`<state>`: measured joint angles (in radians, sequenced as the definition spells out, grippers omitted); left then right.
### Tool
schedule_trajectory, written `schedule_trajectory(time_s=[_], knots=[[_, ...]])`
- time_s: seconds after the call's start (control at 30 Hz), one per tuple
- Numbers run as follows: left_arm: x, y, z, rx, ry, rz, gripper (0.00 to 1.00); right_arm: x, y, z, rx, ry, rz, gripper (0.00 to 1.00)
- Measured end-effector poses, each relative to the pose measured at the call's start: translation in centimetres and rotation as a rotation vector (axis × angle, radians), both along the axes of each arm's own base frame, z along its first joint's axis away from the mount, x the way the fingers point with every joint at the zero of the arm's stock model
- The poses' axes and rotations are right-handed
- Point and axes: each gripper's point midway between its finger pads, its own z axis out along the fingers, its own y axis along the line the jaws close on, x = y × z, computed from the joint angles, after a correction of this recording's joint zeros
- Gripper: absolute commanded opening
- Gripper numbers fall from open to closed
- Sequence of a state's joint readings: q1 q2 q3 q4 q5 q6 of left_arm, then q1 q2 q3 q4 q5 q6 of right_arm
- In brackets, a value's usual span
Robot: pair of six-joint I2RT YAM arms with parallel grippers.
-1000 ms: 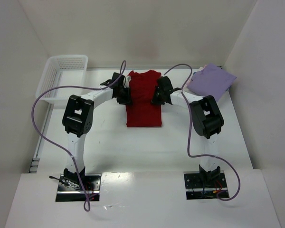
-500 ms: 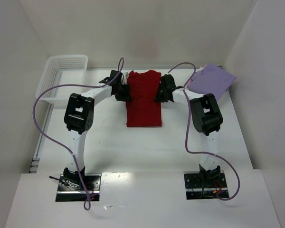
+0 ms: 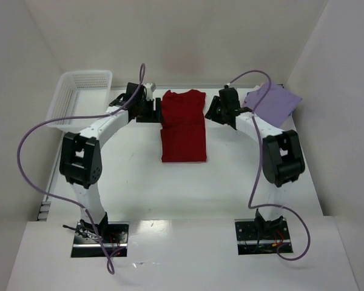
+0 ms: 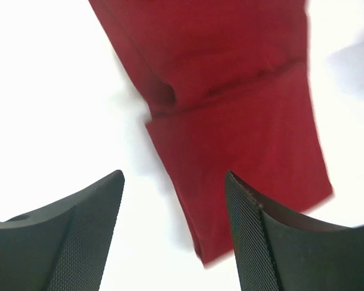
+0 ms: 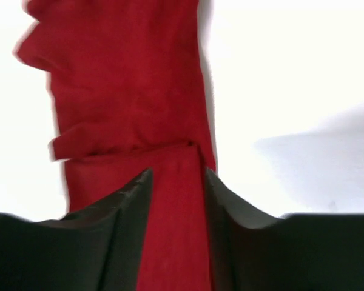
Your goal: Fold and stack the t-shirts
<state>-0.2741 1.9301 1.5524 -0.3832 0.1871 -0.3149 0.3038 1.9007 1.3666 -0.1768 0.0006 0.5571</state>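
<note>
Beside dark red t-shirt (image 3: pixel 183 130): left hand (image 4: pixel 175 182) wide, empty; right hand (image 5: pixel 177 176) narrower, seemingly empty.

White table (image 3: pixel 188 188), matte, under bright even light; plain white walls (image 3: pixel 188 36) close in at back, left and right; white mesh basket (image 3: pixel 85 79) at far left corner.

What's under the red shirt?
The red shirt lies flat on the white table, and only table shows around it. Its sides are folded in, so the lower layers and anything beneath them are hidden.
</note>
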Motion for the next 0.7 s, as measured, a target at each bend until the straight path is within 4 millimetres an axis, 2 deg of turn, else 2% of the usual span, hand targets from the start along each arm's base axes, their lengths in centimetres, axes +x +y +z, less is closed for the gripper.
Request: schedule_trajectory(time_s=[0.03, 0.1, 0.13, 0.17, 0.27, 0.4, 0.47, 0.57, 0.7], knots=[[-0.6, 0.1, 0.9, -0.010, -0.014, 0.000, 0.75, -0.5, -0.3, 1.1, 0.006, -0.019, -0.003, 0.56], [-2.2, 0.2, 1.9, -0.031, -0.020, -0.003, 0.75, -2.0, -0.7, 2.7, 0.020, -0.043, -0.002, 0.63], [-3.0, 0.2, 1.9, -0.044, -0.013, -0.001, 0.75, -2.8, -0.8, 3.0, 0.025, -0.045, 0.005, 0.69], [-3.9, 0.1, 1.6, -0.051, -0.005, -0.003, 0.75, -3.7, -0.9, 2.9, 0.030, -0.038, 0.009, 0.70], [-7.1, -0.5, -0.9, -0.060, 0.079, -0.018, 0.75, -6.4, -1.4, 0.7, 0.024, 0.025, 0.023, 0.70], [-11.4, -1.3, -5.1, -0.045, 0.211, -0.043, 0.75, -10.8, -2.3, -4.5, -0.009, 0.175, 0.028, 0.70], [-13.3, -1.6, -6.6, -0.040, 0.267, -0.051, 0.75, -13.1, -2.3, -6.4, -0.027, 0.239, 0.038, 0.70], [-15.3, -1.6, -7.7, -0.035, 0.317, -0.050, 0.75, -15.4, -1.2, -7.3, -0.036, 0.282, 0.074, 0.70], [-16.2, -2.1, -7.8, -0.041, 0.319, -0.058, 0.74, -16.1, 0.2, -7.1, -0.024, 0.274, 0.101, 0.70]])
